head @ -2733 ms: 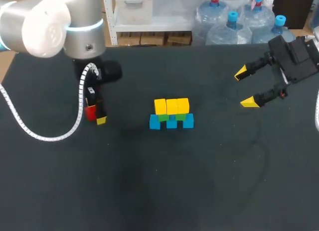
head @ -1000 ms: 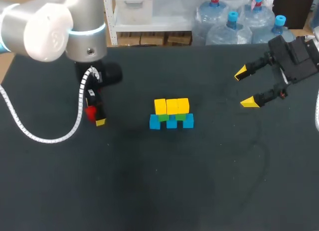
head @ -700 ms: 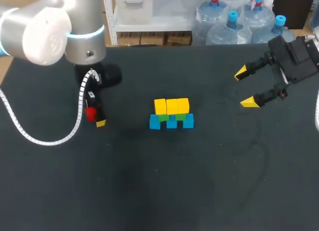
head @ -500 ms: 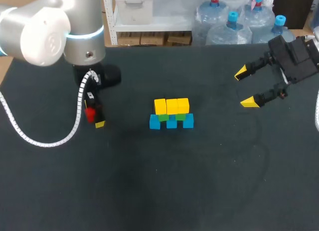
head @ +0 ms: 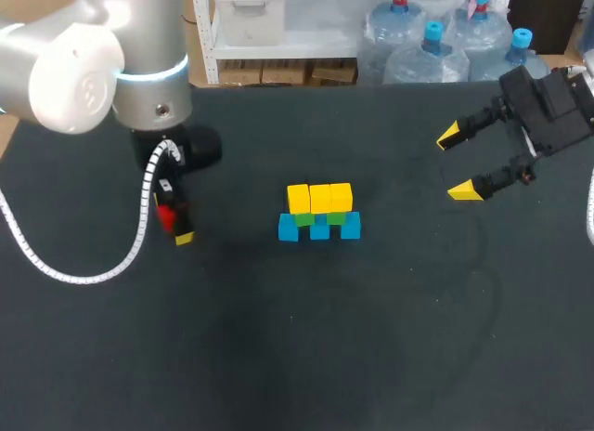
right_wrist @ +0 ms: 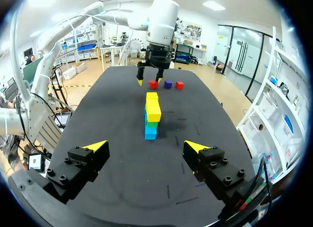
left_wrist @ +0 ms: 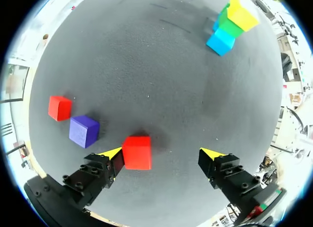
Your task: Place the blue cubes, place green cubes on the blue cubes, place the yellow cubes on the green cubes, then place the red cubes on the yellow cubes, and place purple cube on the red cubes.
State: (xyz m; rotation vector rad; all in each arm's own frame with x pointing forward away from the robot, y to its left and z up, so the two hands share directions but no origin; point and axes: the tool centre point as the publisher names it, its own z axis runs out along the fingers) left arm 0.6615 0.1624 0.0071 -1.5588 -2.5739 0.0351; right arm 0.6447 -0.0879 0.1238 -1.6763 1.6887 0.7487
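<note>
Over the red cube (left_wrist: 137, 152), left claw (left_wrist: 161, 152) points straight down, spread wide, not gripping.

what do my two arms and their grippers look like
The left arm is silver-white with bulky rounded joints and a glowing light-blue ring. A white spiral-wrapped cable loops off it. The left gripper and right gripper are alike: black blocky fingers studded with bolt heads, ending in bright yellow wedge tips.
</note>
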